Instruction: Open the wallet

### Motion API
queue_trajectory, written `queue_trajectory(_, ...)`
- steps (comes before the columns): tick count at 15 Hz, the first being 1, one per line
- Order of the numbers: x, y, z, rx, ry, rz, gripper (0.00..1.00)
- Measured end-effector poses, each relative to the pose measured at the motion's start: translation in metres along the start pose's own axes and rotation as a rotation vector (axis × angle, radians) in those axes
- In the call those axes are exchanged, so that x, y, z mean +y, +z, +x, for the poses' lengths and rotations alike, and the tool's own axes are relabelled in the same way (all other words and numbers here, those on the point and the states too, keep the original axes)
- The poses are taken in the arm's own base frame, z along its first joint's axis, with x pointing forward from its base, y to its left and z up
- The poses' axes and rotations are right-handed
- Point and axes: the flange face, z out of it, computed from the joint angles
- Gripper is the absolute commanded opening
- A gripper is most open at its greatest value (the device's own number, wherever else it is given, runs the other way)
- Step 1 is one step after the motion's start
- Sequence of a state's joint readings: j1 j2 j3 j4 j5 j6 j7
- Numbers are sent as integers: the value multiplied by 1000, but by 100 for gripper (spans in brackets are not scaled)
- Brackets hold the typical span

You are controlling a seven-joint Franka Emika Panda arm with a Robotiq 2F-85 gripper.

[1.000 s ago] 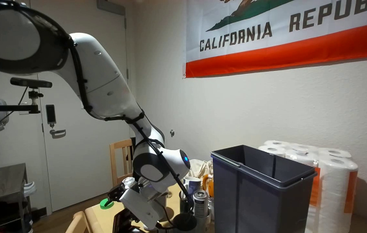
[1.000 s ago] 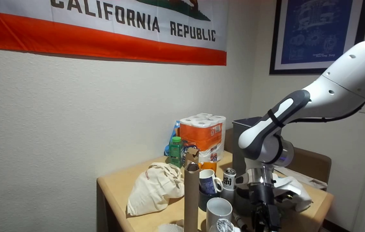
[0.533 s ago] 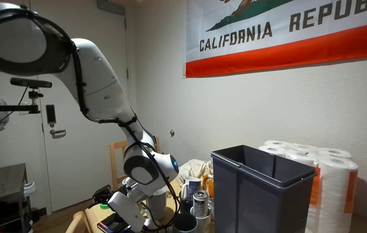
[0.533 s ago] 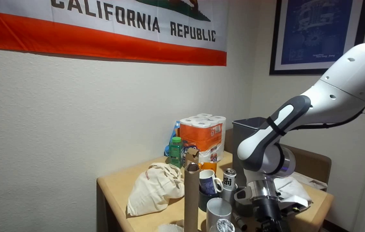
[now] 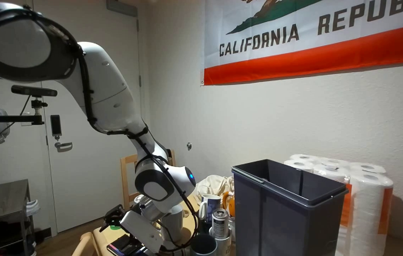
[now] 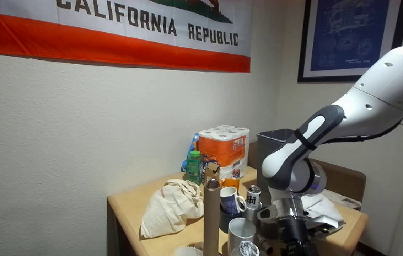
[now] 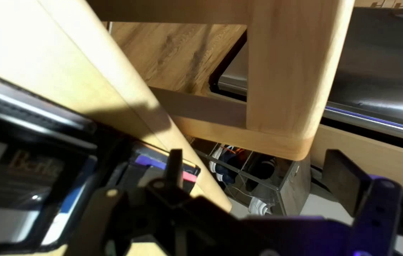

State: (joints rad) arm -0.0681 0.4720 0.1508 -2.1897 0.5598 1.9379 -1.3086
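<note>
The wallet (image 7: 55,122) is black and lies on the table at the lower left of the wrist view. It looks spread open: a clear window with a card shows on one part, and coloured card edges (image 7: 151,162) show on the other. In an exterior view it shows low down (image 5: 121,244), partly hidden by the hand. My gripper (image 7: 256,167) is open, with nothing between its fingers. Its left finger (image 7: 174,167) overlaps the coloured edges in the wrist view; contact cannot be told. In an exterior view one finger (image 5: 113,216) stands above the table's end.
A wooden chair back (image 7: 283,71) stands at the table edge. A green lid (image 5: 114,227) lies beyond the gripper. A grey cup (image 5: 173,222), a can (image 5: 220,224) and a tall dark bin (image 5: 276,209) stand near the arm. A cardboard tube (image 6: 211,217) stands upright.
The hand has moved left in an exterior view, mostly in the first half second. A dark panel that stood upright under it is gone, and the wallet now shows flat there.
</note>
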Motion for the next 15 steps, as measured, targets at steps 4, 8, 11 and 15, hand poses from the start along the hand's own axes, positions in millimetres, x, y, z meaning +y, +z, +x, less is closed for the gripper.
queue_trajectory(4,1,-24,0,31,-5,-116,100)
queue_trajectory(8,-20,-42,0,51,-24,-234,100)
queue_trajectory(11,-46,-61,2,61,-38,-338,100)
queue_trajectory(15,-84,-101,6,99,-12,-487,100)
